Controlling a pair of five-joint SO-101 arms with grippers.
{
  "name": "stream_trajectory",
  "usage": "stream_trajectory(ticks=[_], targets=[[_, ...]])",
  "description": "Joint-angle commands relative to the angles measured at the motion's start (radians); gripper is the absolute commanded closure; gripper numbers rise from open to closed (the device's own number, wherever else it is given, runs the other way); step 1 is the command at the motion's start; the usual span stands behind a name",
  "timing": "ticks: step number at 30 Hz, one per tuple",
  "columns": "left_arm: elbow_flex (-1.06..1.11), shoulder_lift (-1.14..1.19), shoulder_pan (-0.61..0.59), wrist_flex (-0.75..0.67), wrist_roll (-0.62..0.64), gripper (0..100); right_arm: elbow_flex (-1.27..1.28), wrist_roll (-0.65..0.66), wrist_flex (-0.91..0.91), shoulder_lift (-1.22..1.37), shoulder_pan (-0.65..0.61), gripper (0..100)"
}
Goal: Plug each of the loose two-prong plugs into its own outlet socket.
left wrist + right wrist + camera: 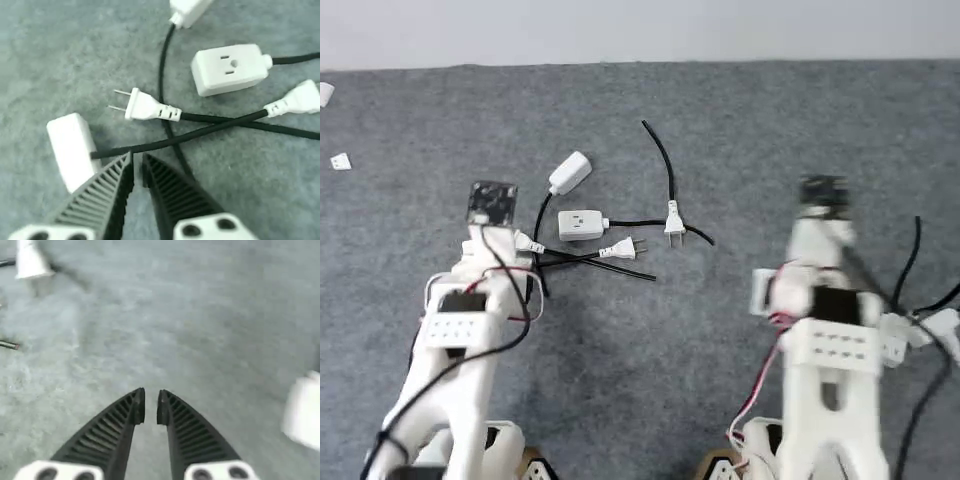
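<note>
Left wrist view: left gripper closed, empty, just short of the plug lying left of the outlet socket; light, rigid plastic on a springy cord, so I'd pinch its flat body

I see a grey felt-like table cover, a pale wall behind, and two small white scraps at its left edge.

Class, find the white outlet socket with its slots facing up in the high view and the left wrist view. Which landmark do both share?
High view: the outlet socket sits left of centre.
Left wrist view: it lies just beyond the two-prong plug.
Shared landmark: that plug, close beside the socket.
</note>
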Motion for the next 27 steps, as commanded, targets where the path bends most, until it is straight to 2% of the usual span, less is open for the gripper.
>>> stream_trajectory(ticks=[1,4,6,9,12,20,27], targets=[[-0.182,0.195,0.015,0.034,-0.020,99,0.155,-0.026,-0.249,-0.031,-0.105,95.4],[-0.323,0.316,0.026,0.110,-0.011,99,0.210,-0.011,-0.320,-0.030,-0.143,95.4],[-0.404,0.384,0.051,0.138,0.041,99,0.235,-0.011,-0.357,-0.030,-0.159,95.4],[-0.495,0.468,0.094,0.140,0.114,98,0.247,-0.011,-0.383,-0.030,-0.156,95.4],[-0.598,0.551,0.115,0.129,0.120,98,0.247,-0.011,-0.384,-0.025,-0.154,95.4],[-0.978,0.778,0.064,0.204,0.117,85,0.152,-0.012,-0.398,0.165,-0.140,95.4],[-1.234,0.965,0.063,0.209,-0.091,86,0.023,-0.012,-0.344,0.348,-0.128,95.4]])
